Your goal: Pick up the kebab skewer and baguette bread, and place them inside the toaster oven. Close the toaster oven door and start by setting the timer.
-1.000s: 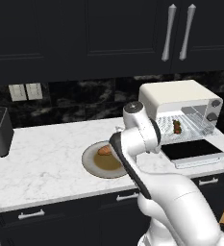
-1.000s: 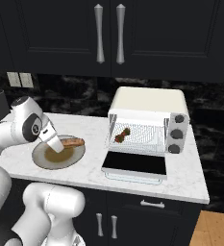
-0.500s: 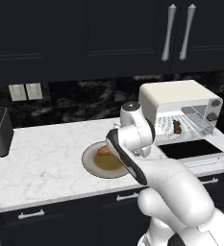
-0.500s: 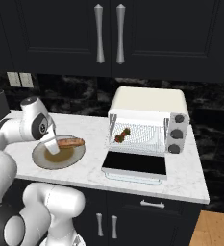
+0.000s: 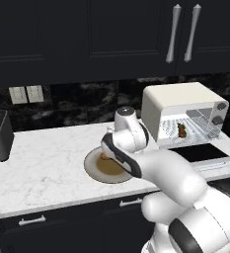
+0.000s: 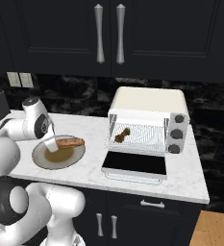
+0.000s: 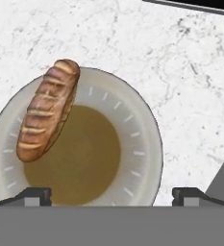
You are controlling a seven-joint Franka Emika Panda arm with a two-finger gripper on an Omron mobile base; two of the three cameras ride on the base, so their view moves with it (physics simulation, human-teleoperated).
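I see my hand [image 7: 111,194] spread wide and empty above the plate [image 7: 142,144] holding the baguette bread [image 7: 47,109]; kebab skewer [image 6: 122,135] apparently on the toaster oven [image 6: 149,103] rack.

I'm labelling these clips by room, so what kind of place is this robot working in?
A home-style kitchen, computer-rendered. A white marble counter runs under dark wall cupboards, and on it stand a cream toaster oven with its door dropped open and a plate holding a small baguette.
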